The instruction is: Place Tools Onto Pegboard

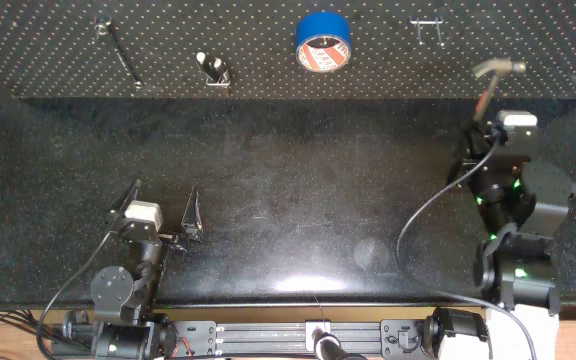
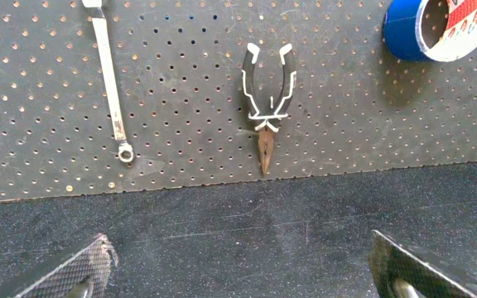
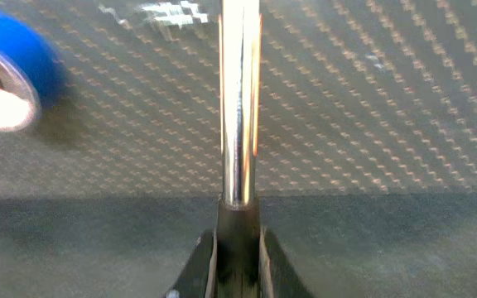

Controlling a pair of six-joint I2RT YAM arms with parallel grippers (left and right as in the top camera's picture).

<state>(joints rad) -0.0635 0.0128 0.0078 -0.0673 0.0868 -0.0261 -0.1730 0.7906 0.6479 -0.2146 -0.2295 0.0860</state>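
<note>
- Pegboard [image 1: 268, 40] spans the frame's top, with the surface [image 1: 298, 180] below.
- My right tool [image 1: 487, 128] clamps the hammer [image 1: 496, 70], whose head is at the pegboard's lower right.
- My left tool [image 1: 160, 208] gapes wide, lower left.
- Tape [image 1: 322, 42], wrench [image 1: 120, 52] and pliers [image 1: 213, 70] hang on the pegboard.

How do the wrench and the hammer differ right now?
The wrench hangs on the pegboard with no gripper on it; the hammer is clamped by its dark grip in the right gripper. The wrench is a thin flat bar; the hammer has a round chrome shaft and a broad head. Both are shiny metal.
</note>
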